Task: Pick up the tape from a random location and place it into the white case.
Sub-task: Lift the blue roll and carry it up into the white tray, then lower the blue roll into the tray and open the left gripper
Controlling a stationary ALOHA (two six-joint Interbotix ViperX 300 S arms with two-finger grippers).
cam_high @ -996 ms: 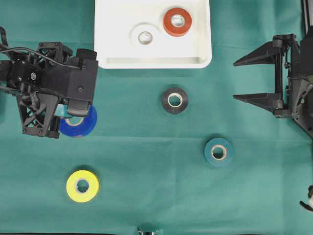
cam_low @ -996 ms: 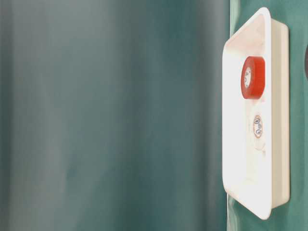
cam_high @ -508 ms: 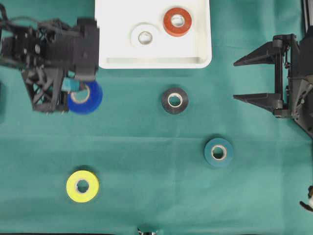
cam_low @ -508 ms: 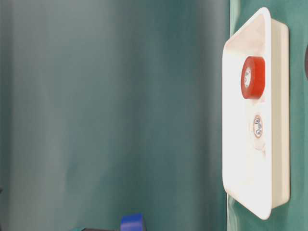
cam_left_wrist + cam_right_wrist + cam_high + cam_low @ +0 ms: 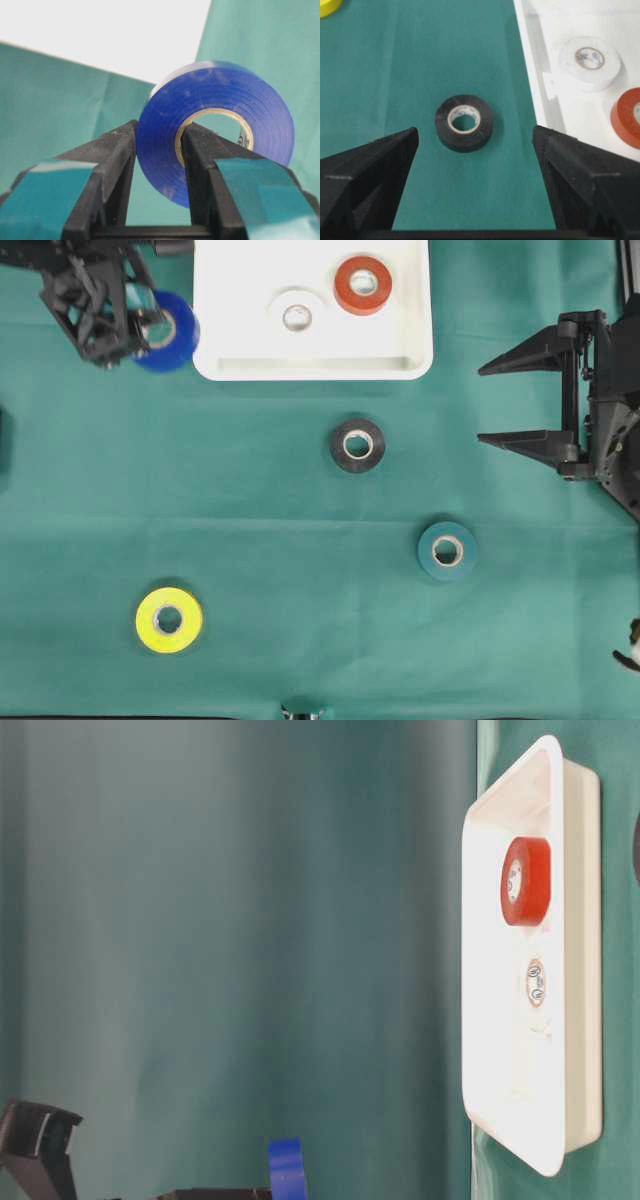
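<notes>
Now the left gripper (image 5: 159, 165) pinches the blue tape (image 5: 165, 332) through its wall, just left of the case (image 5: 312, 365). It should clear the rim before releasing.

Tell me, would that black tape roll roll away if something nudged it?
Probably not: the black round tape roll lies flat on the green cloth, hole up, so it would likely slide. It looks stiff, small and probably light. Tipped on edge, it could roll.

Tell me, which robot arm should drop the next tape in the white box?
Left. Its tool already grips the blue tape beside the white case; the right tool is open and empty.
</notes>
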